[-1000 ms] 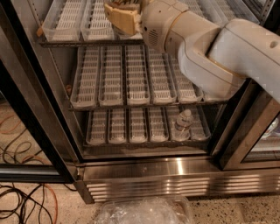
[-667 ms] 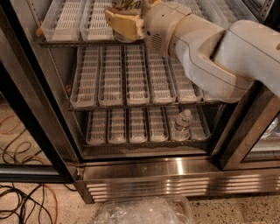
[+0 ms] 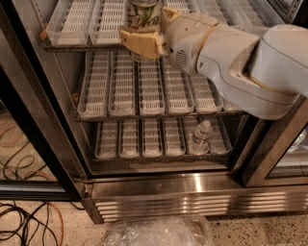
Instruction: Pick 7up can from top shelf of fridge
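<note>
**Desk:** What is filling most of your view?

**Operator:** I'm looking into the fridge [image 3: 168,192]. Its ribbed steel base is running across the lower part of the frame. The white arm [image 3: 250,67] is reaching in from the right edge toward the upper centre and is covering part of the racks on that side.

**Desk:** And the racks?

**Operator:** Three are showing, all carrying slotted white lane trays. The top shelf [image 3: 77,21] is lying along the upper edge, the middle rack [image 3: 144,91] is sitting at centre, and the bottom rack [image 3: 130,139] is just under it.

**Desk:** Anything outside the fridge?

**Operator:** Crumpled clear plastic [image 3: 159,233] is lying on the speckled floor [image 3: 269,230] at bottom centre, just in front of the base. Cables [image 3: 24,226] are trailing across the lower left corner.

**Desk:** Smaller things?

**Operator:** A water bottle [image 3: 201,137] is standing upright on the bottom rack, right of centre. The 7up can [image 3: 143,14] is showing at top centre, at the front of the top shelf, with its top cut off by the frame's upper edge.

**Desk:** The pincer?

**Operator:** The pincer [image 3: 150,28] is at top centre, clamping the can. One of its tan fingers [image 3: 142,44] is pressing across the can's lower front and the other is behind it. I can't tell whether the can is resting on its tray or hanging clear of it.
</note>
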Robot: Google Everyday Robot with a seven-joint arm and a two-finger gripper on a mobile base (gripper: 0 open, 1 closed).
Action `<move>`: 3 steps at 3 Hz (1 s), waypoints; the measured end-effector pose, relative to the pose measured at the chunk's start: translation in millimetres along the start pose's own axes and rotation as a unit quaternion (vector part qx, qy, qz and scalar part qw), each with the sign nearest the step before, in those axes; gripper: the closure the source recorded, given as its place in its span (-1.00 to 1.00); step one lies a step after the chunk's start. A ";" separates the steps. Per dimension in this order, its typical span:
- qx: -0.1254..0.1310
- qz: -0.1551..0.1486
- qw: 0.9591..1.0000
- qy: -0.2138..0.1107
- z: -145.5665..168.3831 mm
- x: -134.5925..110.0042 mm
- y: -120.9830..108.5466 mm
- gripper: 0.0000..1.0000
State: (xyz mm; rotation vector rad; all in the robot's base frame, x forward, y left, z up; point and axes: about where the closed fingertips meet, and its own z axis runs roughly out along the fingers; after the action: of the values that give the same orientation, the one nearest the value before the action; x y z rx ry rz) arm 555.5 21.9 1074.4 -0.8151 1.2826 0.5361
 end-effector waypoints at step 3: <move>-0.034 -0.016 0.998 0.043 -40.1 19.8 20.2 1.00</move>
State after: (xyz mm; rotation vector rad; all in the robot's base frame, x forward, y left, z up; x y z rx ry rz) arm 520.0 1.3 1047.6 -0.9225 1.3342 0.5261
